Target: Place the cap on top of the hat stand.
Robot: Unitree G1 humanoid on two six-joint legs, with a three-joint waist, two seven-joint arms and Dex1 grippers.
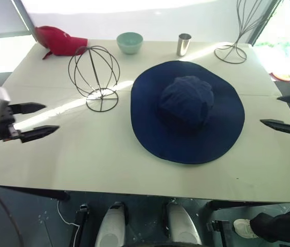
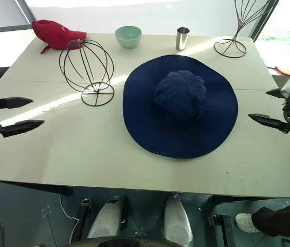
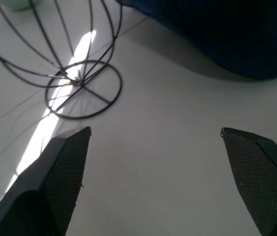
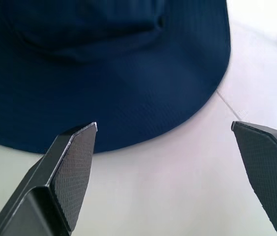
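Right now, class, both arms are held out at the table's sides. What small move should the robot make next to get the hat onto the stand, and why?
Probably bring the right gripper in toward the near brim of the cap. The cap lies flat on the table, untouched, beside the hat stand. Both the right and the left gripper are open and empty, clear of the brim.

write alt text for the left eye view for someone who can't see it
A wide-brimmed navy cap lies flat on a pale table, right of a globe-shaped wire hat stand. The open left gripper and right gripper hover at the table's sides, holding nothing. Along the far edge sit a red baseball cap, green bowl, metal cup and taller wire stand.
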